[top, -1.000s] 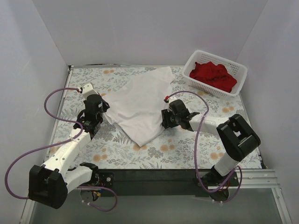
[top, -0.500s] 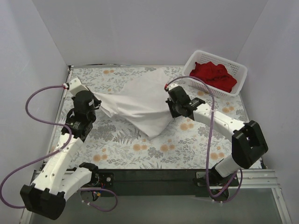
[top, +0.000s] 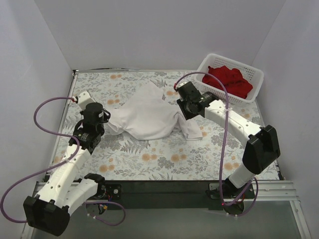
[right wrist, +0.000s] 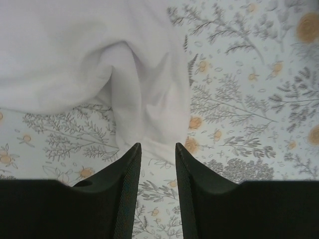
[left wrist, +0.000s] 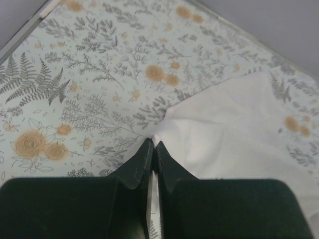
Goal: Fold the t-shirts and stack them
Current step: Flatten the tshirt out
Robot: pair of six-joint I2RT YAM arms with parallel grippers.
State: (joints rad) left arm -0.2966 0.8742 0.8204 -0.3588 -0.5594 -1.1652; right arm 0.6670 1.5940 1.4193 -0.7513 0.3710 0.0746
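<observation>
The white shirt [top: 147,117] has gone from stretched to loosely spread, with a few folds at its right end, at the centre of the table [top: 149,159]. The left gripper [left wrist: 152,144] stays pinched on its 9 o'clock corner. The right gripper [right wrist: 158,149], at 3 o'clock, now stands spread, cloth released. A regrasp is likely needed.

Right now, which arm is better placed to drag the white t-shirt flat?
Left, probably. The left claw is shut on an edge of the white t-shirt; the right claw stands open over it, gripping nothing.
</observation>
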